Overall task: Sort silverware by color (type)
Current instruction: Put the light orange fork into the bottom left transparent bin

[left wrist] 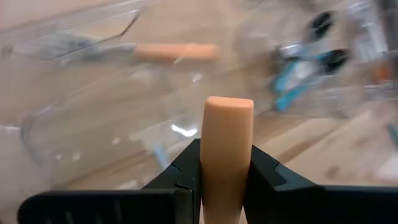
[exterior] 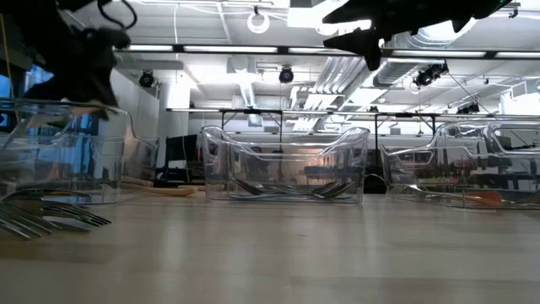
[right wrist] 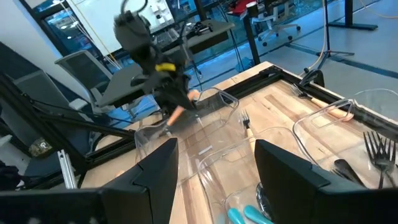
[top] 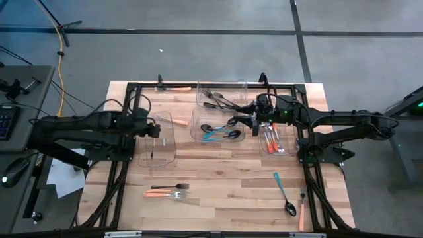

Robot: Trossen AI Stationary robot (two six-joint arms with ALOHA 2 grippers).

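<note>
The left gripper (left wrist: 225, 180) is clamped on the orange handle (left wrist: 227, 149) of a utensil, held above the clear bin (top: 157, 137) near the table's left edge; the piece looks light, stiff and smooth, probably slippery, so a mid-handle pinch suits it. The right gripper (right wrist: 214, 165) stands half open and empty over the middle bins. Other forks (top: 166, 194) lie near the table's front edge, thin and flat.

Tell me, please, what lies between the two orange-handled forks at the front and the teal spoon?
In the high view, only bare table lies between the orange-handled forks and the teal spoon.
</note>
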